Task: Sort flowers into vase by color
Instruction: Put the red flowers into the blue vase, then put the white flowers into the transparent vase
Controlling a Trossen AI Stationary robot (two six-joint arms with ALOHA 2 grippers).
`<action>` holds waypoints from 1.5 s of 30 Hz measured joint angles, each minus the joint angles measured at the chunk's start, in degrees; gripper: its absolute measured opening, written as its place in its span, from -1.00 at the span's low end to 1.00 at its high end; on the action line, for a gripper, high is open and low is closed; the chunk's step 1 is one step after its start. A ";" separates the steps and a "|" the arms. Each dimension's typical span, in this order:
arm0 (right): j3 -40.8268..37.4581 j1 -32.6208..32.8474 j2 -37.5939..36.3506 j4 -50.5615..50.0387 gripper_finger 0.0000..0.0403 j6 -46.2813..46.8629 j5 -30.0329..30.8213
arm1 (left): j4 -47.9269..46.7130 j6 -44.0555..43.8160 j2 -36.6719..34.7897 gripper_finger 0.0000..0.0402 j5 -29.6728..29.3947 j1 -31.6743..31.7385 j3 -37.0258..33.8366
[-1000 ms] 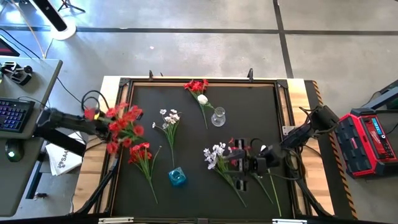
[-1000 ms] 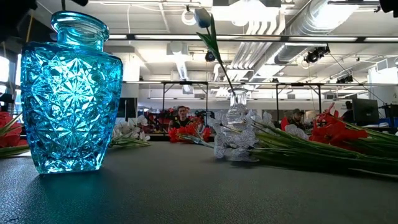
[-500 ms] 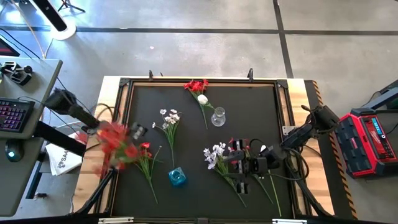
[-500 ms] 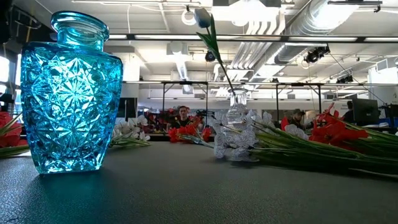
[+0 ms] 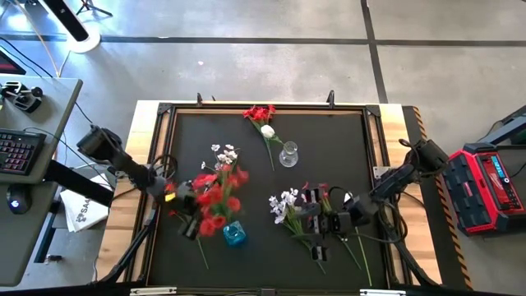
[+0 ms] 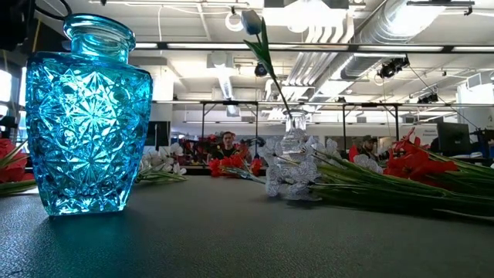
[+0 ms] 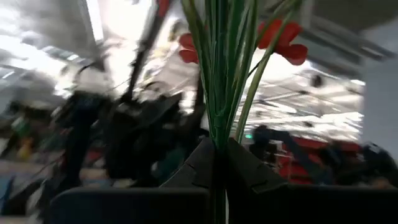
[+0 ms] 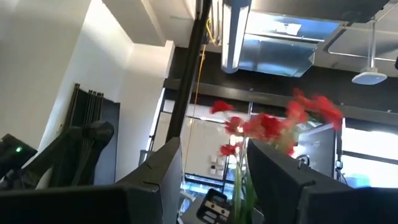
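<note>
My left gripper (image 5: 191, 210) is shut on a bunch of red flowers (image 5: 218, 196), raised over the table's left-near part, just beside the blue glass vase (image 5: 234, 235). The blue vase (image 6: 85, 116) stands upright. A clear vase (image 5: 288, 154) holds a white tulip (image 5: 267, 131). My right gripper (image 5: 317, 224) is open and low over green stems (image 5: 329, 247) beside a white sprig (image 5: 283, 205). It sees the red bunch (image 8: 267, 124) across the table. Other sprigs lie flat on the mat: red (image 5: 260, 113), white (image 5: 223, 156). My left gripper pinches the red bunch's green stems (image 7: 217, 124) between its two fingers (image 7: 249, 171). Several stems are gathered in the hold. They run on past the fingertips to the red blooms (image 7: 286, 40). The bunch is lifted clear of the table.
A black mat (image 5: 345, 140) covers the table inside a wooden frame. One more green stem (image 5: 201, 255) lies near the blue vase. A red case (image 5: 485, 185) sits off the table's right side, a desk with keyboard (image 5: 20, 152) off its left. People show far behind the table (image 6: 226, 141).
My left gripper has carried the red bunch from the table's left edge toward the right and near side, ending beside the blue vase, turning as it went. The bunch stayed in its hold. My right gripper kept about where it was.
</note>
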 joint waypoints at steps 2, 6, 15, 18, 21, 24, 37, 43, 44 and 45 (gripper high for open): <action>0.00 0.28 0.00 -1.16 -0.23 -0.02 0.01 | -0.06 0.69 0.95 -0.98 -1.99 -0.91 0.00; 0.00 0.37 0.00 -1.59 -0.23 0.03 -0.17 | -0.04 2.75 2.57 -0.98 -5.17 -1.39 0.33; 0.00 0.37 0.00 -1.74 -0.23 0.09 -1.69 | -0.42 3.78 5.79 -0.93 -5.30 -1.39 0.33; 0.00 0.37 0.00 -2.61 -0.23 1.16 -1.66 | -1.57 3.59 6.06 -0.86 -5.35 -1.39 0.32; 0.00 0.37 0.00 -3.19 -0.23 2.83 -1.66 | -3.49 2.50 6.08 -0.73 -5.38 -1.37 0.00; 0.00 0.37 0.00 -5.21 -0.23 4.01 -1.07 | -5.78 1.31 6.05 -0.55 -5.40 -1.44 -0.28; 0.51 6.55 -0.26 -15.68 -0.23 3.90 47.63 | -34.26 -3.85 -9.34 0.09 -6.79 -2.86 -4.70; 8.68 12.75 -0.26 -27.27 -0.22 3.57 69.83 | -50.85 -4.36 -21.92 0.07 -11.25 -5.34 -3.48; 10.42 14.06 -0.30 -29.01 -0.20 4.01 71.66 | -52.46 -4.35 -23.70 0.06 -11.75 -5.96 -3.17; 11.86 15.21 -0.34 -30.47 -0.18 4.56 72.29 | -53.68 -4.31 -25.40 0.05 -12.22 -6.55 -3.02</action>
